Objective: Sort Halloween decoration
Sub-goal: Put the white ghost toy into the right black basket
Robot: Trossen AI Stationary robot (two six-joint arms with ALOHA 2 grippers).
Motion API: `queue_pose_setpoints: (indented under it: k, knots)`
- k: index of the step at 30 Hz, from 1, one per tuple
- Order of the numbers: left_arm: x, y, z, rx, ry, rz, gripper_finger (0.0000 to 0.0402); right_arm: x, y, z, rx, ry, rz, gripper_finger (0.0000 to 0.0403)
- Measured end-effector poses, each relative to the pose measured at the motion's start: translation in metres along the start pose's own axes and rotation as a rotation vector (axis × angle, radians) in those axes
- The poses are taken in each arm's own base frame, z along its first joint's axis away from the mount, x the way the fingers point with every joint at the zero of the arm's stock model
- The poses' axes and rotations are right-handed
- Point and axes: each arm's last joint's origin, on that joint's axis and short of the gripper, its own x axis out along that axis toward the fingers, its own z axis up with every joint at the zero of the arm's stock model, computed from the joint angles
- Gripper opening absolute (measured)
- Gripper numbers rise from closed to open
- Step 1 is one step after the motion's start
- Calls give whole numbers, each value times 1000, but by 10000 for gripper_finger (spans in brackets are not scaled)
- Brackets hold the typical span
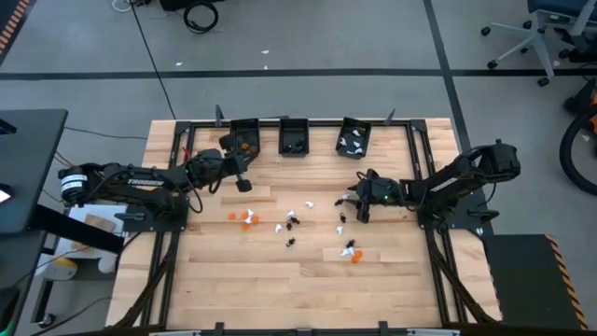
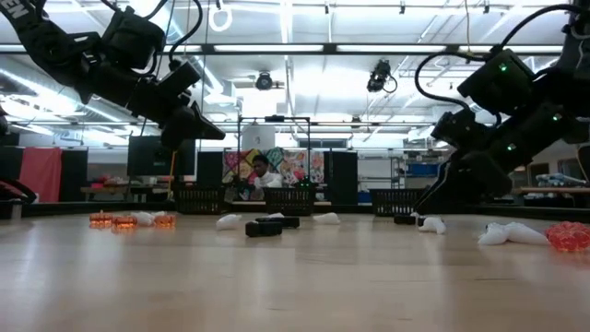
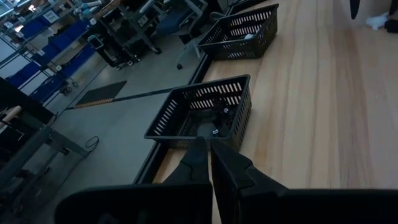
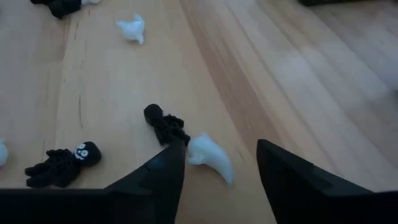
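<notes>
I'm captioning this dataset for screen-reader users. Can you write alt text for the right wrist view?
The right gripper hangs open just above the wooden table, with a small white ghost trinket lying between its two dark fingers. A black trinket lies against the ghost, another black one lies apart to one side, and a second white ghost lies farther off.

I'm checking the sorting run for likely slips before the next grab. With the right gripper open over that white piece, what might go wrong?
The right gripper is open around a white ghost, but a black trinket lies touching it beside one finger; closing might catch both or flick one away. Other trinkets lie close together at mid-table, so a sweep there could scatter them. The left gripper, shut, waits near the bins.
</notes>
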Motion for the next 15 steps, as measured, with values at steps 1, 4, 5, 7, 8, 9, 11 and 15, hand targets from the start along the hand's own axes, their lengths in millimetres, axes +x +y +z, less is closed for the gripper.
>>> queue_pose_setpoints:
  k: [1,4,5,7,8,9,11,15]
  knots:
    - [0,0,0,0,0,0,0,1,0,0,0,1,0,197]
    - [0,0,0,0,0,0,0,5,1,-1,-1,-12,19,189]
    - [0,0,0,0,0,0,0,7,2,-2,-2,-15,22,188]
    - [0,0,0,1,0,0,0,12,3,-5,-6,-21,22,187]
    - [0,0,0,1,0,0,0,14,3,-6,-8,-21,18,188]
    - [0,0,0,1,0,0,0,16,3,-8,-7,-21,8,188]
    - [0,0,0,2,0,0,0,19,3,-11,-4,-16,-5,187]
    - [0,0,0,4,0,1,0,23,4,-13,-4,-21,-5,170]
